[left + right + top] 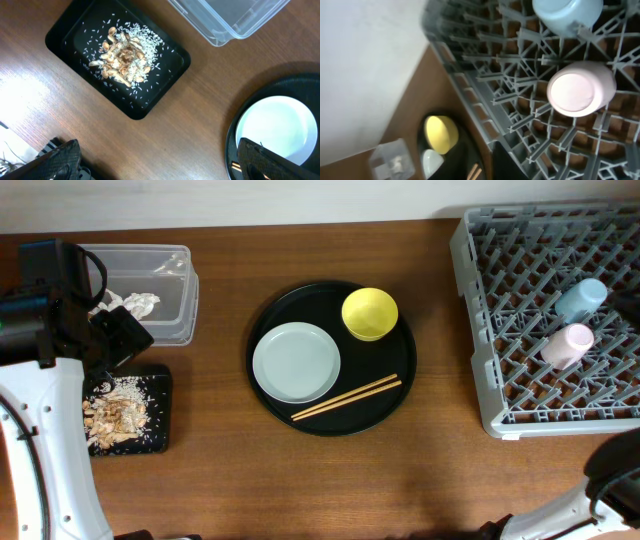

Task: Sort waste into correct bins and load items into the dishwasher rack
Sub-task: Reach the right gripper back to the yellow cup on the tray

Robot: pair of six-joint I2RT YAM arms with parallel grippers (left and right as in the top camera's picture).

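My left jaws hang released over the flat black tray [67, 42], which segregates the food scraps [122, 60]. Right jaws: I cannot tell. The pink cup [566, 345] sits in the dishwasher rack [472, 300], presumably to drain; the plate [295, 362] awaits loading.

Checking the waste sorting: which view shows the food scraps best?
Left wrist: the food scraps lie close up, unobstructed, in the black tray. Overhead shows them small. Right wrist misses them.
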